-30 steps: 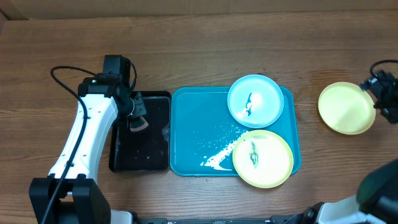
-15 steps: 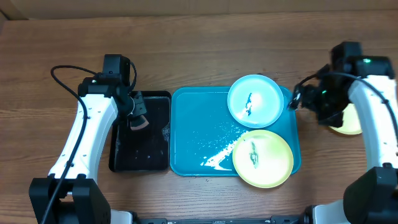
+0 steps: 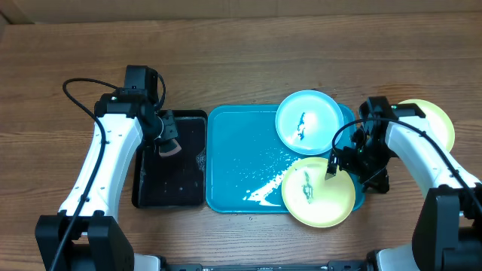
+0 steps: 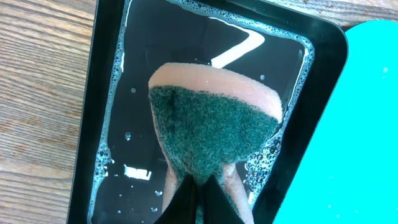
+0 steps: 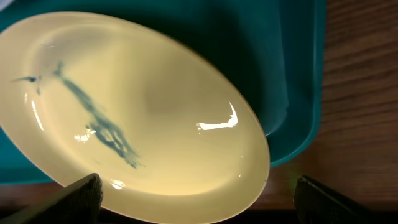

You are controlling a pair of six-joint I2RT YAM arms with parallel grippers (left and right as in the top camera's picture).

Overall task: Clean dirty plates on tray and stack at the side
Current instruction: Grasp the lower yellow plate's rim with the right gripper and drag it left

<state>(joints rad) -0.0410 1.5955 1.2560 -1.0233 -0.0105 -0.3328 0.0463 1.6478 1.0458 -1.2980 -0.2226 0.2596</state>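
Since leaving side plate [image 3: 440, 124], right tool [image 3: 354, 175] over smeared yellow plate [image 3: 312, 197].

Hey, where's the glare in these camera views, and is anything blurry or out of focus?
Left wrist view: bright reflections on the wet black tray; sponge sharp. Right wrist view: several white glints on the yellow plate; right end effector dark and blurred at the bottom corners. Overhead view: even, sharp; white patches on the blue tray may be suds or glare.
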